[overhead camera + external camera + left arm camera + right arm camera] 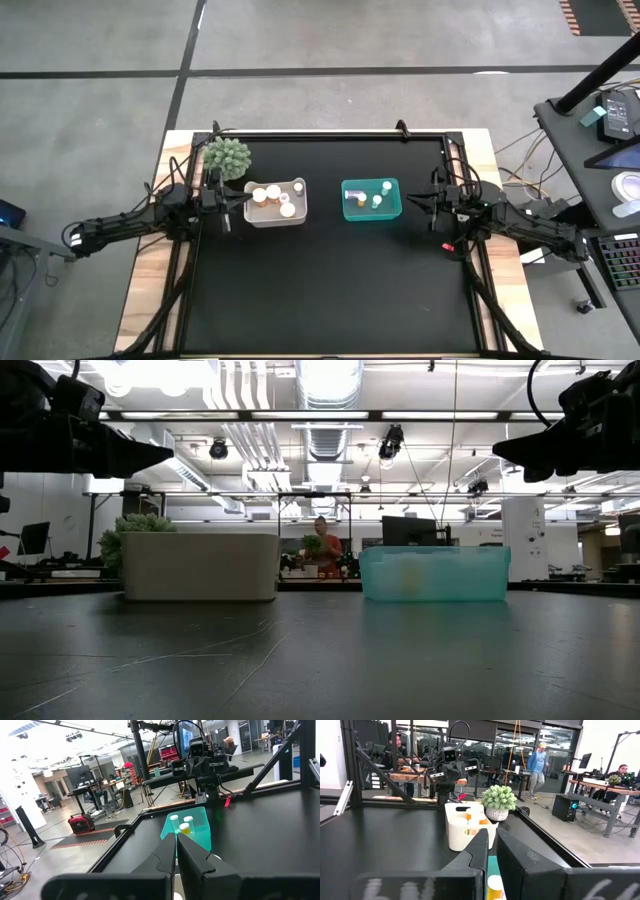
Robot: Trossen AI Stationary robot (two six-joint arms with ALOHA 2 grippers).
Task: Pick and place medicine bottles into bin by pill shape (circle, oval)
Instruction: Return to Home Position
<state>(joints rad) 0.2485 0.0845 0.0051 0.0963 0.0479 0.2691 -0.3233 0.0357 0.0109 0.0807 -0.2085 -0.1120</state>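
Note:
The white bin (300, 215) stands left of the table's middle and holds several amber bottles with white caps (273, 192). The teal bin (349, 212) stands to its right and holds slimmer whitish bottles (377, 200). My left gripper (238, 200) is shut and empty, raised above the table just left of the white bin. My right gripper (412, 203) is shut and empty, raised just right of the teal bin. The left wrist view shows the teal bin's bottles (184, 826). The right wrist view shows the white bin (457, 837).
A spiky green plant in a pot (228, 158) stands at the far left, behind the white bin. A dark frame rail (330, 135) runs round the black table top. People show in the room beyond the table (538, 762).

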